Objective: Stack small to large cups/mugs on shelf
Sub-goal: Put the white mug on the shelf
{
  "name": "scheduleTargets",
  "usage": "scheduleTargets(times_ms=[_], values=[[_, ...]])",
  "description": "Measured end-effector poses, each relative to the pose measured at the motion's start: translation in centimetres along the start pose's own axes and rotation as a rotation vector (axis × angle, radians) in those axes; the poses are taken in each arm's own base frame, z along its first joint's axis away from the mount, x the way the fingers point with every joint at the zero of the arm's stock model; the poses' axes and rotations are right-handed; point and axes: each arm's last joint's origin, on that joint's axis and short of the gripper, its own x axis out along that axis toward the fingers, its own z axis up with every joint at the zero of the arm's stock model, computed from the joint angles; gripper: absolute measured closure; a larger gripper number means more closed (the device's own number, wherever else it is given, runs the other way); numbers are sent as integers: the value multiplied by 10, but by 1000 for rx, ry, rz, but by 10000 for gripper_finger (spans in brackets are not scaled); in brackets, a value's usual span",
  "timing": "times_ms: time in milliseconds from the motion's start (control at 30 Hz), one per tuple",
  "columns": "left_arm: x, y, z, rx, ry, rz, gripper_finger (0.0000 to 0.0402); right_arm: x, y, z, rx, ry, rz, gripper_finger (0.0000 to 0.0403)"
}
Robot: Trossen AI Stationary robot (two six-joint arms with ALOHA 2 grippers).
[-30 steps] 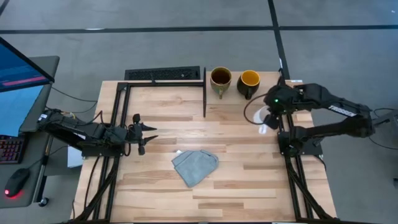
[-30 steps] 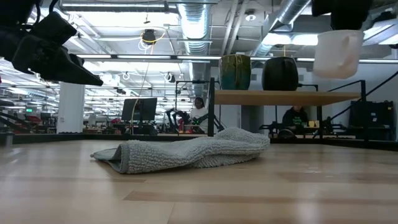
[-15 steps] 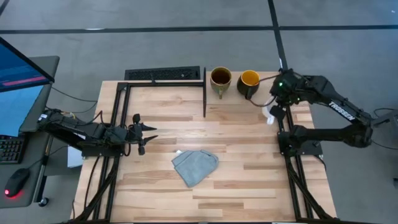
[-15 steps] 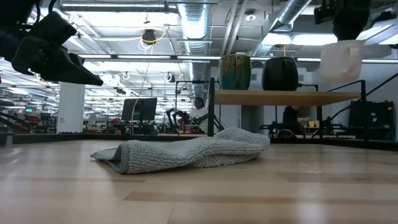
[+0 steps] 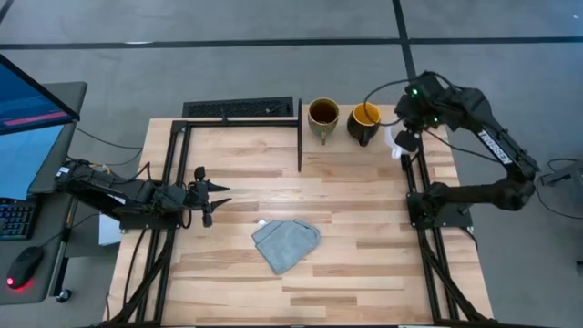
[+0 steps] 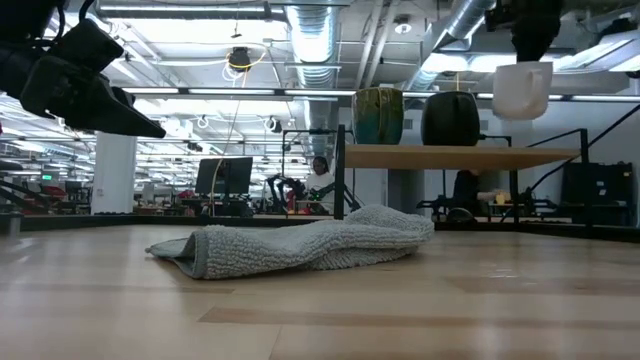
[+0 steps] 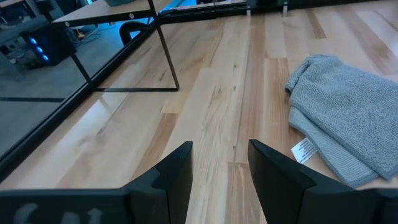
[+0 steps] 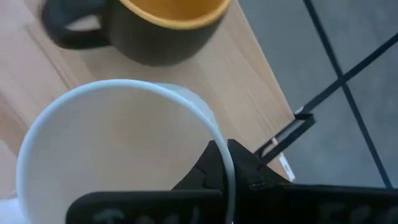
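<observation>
High view: my right gripper [image 5: 402, 142] pinches the small white ceramic mug's [image 6: 520, 90] rim, lifted beside the dark yellow-lined mug [image 5: 363, 122].
Left gripper [image 5: 217, 194] hangs open over the planked wooden table [image 5: 364, 246].

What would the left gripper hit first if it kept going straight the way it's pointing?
Probably nothing close: the open left gripper points over bare tabletop, with the grey cloth off to one side and the shelf's black frame off to the other. Depth beyond is unclear.

Overhead, table-level, two wrist-mounted views
</observation>
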Motion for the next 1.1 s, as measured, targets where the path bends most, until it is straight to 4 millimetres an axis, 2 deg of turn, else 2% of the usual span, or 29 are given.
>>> scheduleTargets(times_ms=[267, 500, 700, 1100], values=[[0, 0, 0, -26, 0, 0, 255, 25, -24, 4, 10, 112, 25, 391], [0, 0, 0, -50, 0, 0, 255, 38, -45, 2, 44, 75, 81, 391], [0, 0, 0, -69, 0, 0, 255, 43, -52, 4, 44, 25, 114, 391], [0, 0, 0, -73, 0, 2, 255, 63, -57, 12, 94, 105, 116, 391]])
